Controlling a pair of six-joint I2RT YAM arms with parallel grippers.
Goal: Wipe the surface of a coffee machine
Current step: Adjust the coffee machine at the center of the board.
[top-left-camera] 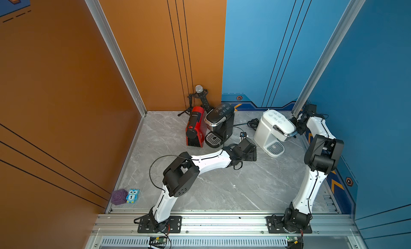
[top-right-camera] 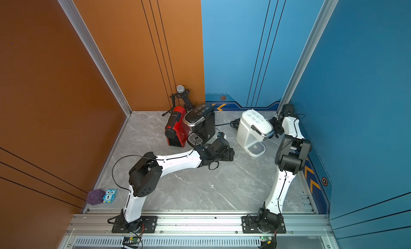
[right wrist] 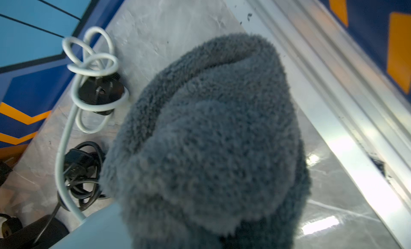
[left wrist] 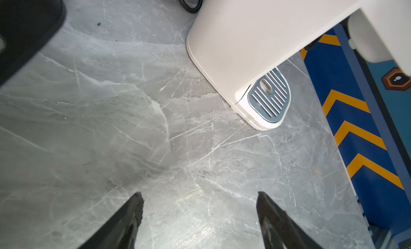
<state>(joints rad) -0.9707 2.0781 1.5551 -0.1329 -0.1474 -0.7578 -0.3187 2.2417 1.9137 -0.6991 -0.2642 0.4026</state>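
Note:
The white coffee machine [top-left-camera: 270,130] [top-right-camera: 251,130] stands at the back right of the grey marble table, with dark scribbles on its lid [top-left-camera: 277,117]. My right gripper [top-left-camera: 297,125] [top-right-camera: 275,125] sits against the machine's right rear side. It is shut on a fluffy grey cloth [right wrist: 211,136], which fills the right wrist view and hides the jaws. My left gripper [top-left-camera: 253,152] [top-right-camera: 231,154] [left wrist: 199,194] hovers low over the table, just left of the machine's drip tray [left wrist: 269,96]. It is open and holds nothing.
A red coffee machine [top-left-camera: 195,127] and a black one [top-left-camera: 220,123] stand at the back centre, with a microphone on a tripod [top-left-camera: 199,94] behind them. Coiled power cords [right wrist: 89,81] [top-left-camera: 252,123] lie behind the white machine. A purple cube [top-left-camera: 119,196] and an owl toy [top-left-camera: 132,195] sit front left.

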